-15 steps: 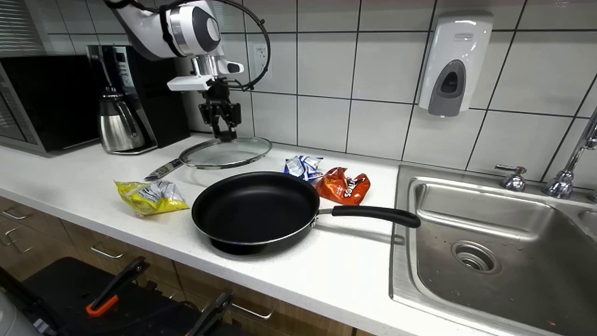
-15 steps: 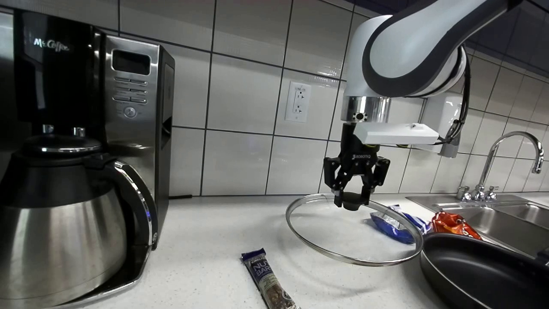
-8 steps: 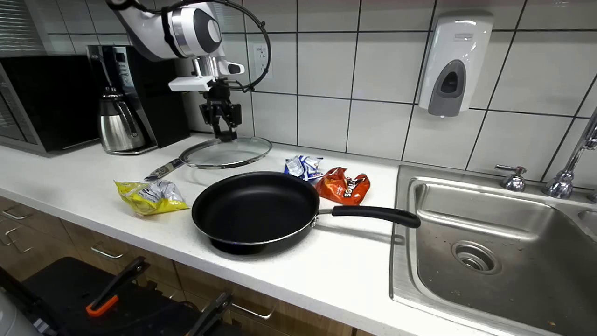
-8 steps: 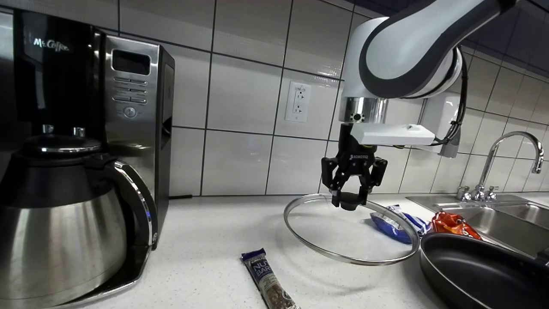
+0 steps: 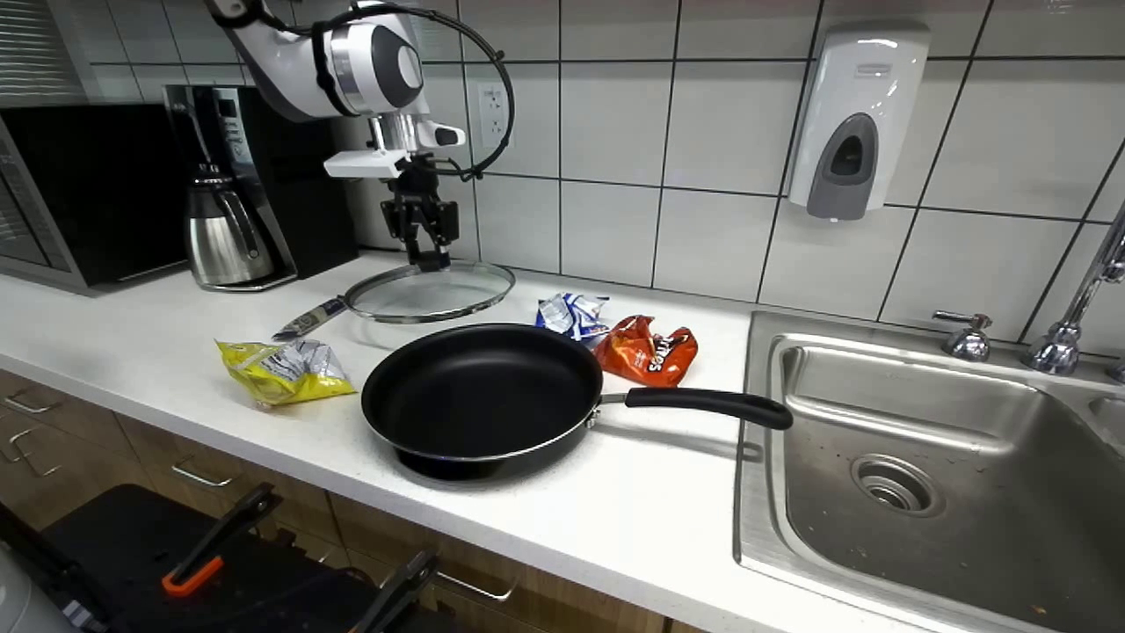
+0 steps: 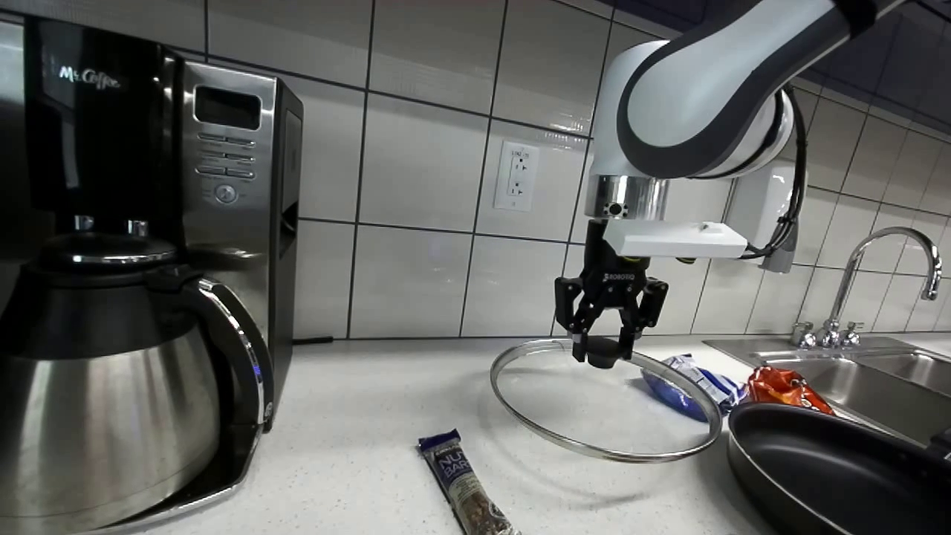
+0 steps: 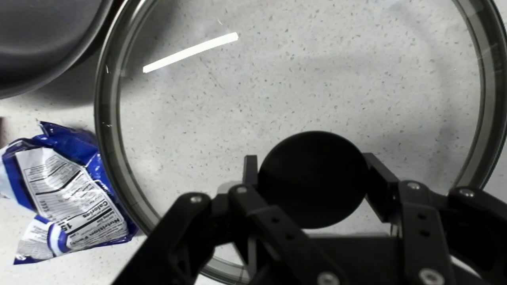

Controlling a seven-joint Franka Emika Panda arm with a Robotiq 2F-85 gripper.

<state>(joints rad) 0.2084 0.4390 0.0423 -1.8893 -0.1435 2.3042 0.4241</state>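
The claw (image 6: 602, 348) holds a lid (image 6: 605, 407) by its knob (image 6: 603, 354).

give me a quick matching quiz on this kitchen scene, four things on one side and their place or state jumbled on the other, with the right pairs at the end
Things
1. lid
2. pan
3. dispenser
4. nut bar

Place or state
A. round and black, its long handle pointing toward the sink
B. long and thin, lying on the counter
C. held by its knob in the tool
D. mounted on the tiled wall

Right pairs
1-C
2-A
3-D
4-B
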